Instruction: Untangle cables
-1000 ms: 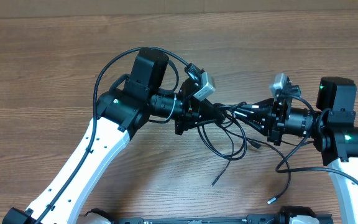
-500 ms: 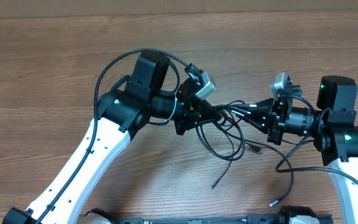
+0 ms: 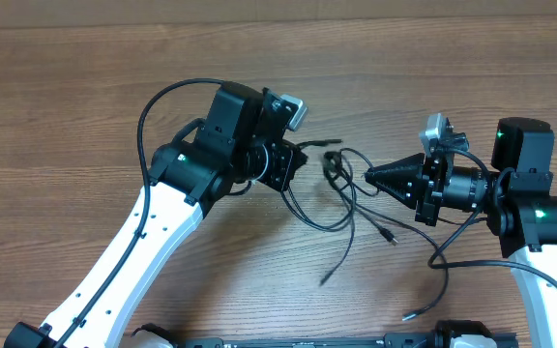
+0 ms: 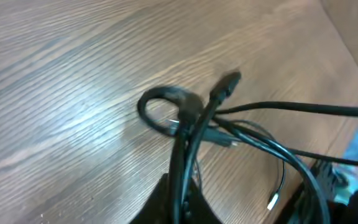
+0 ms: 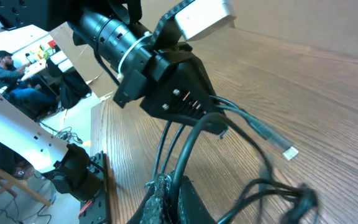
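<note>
Both arms are out over the brown wood-grain table (image 3: 85,87), and the bundle of thin black cables (image 3: 348,198) is strung across the gap between them

The left gripper (image 3: 296,166) is clamped tight on a few strands. In its wrist cam you can see the cords coming straight out from between the black fingers (image 4: 160,205) and running up to a tangled knot (image 4: 173,115) with a little loop on it, and one plug (image 4: 229,84) pokes out just past that

The right gripper (image 3: 373,177) points left at the same knot, with its jaws squeezed together into a cone. It's pinching cable too, and its own cam shows cords rising from between the fingers (image 5: 185,208) toward the other arm's gripper

The slack sags in a loop toward the near edge of the table. Three loose ends are dangling above the wood: a plug end (image 3: 390,235) below the right gripper, a plain end (image 3: 323,280) further down, and a silver-tipped end (image 3: 409,314) close to the right arm's base
</note>
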Controlling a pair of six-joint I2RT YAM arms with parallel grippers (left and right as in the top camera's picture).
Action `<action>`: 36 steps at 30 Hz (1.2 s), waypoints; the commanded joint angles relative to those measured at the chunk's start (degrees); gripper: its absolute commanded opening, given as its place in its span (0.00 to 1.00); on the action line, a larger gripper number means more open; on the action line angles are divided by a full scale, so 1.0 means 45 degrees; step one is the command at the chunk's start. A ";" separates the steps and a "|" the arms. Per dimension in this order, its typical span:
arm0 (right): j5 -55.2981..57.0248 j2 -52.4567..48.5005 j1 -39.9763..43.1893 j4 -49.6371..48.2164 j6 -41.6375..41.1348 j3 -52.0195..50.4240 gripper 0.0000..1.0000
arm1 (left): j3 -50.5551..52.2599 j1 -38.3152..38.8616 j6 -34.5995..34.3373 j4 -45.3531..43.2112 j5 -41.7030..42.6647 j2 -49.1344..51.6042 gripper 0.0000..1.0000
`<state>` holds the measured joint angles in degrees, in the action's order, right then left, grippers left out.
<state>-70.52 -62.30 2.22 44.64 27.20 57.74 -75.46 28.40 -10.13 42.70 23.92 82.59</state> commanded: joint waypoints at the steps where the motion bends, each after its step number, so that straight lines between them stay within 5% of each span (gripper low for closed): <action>1: -0.0355 0.0170 0.0000 -0.0039 0.0019 0.0257 0.11 | -0.0102 -0.0053 -0.0748 -0.0019 -0.0452 -0.0015 0.04; 3: -0.0355 0.0170 0.0000 -0.0034 -0.0010 0.0257 0.60 | -0.0102 -0.0058 -0.0685 -0.0029 -0.0204 -0.0019 0.04; 4: -0.0355 0.0170 0.0000 -0.0024 -0.0029 0.0257 0.74 | -0.0102 -0.0063 -0.0330 -0.0068 0.0102 -0.0019 0.04; 11: 0.0316 0.0170 0.0000 0.0461 -0.0078 0.0257 0.98 | -0.0102 -0.0073 -0.0126 -0.1107 0.1627 -0.0019 0.04; 36: -0.0549 0.0170 0.0000 0.1923 -0.0063 0.0257 0.96 | -0.0102 0.0034 -0.1836 -0.2812 0.2259 -0.0019 0.14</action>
<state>-71.26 -62.30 2.22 52.99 26.98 57.74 -75.46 28.42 -17.78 30.17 32.84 82.59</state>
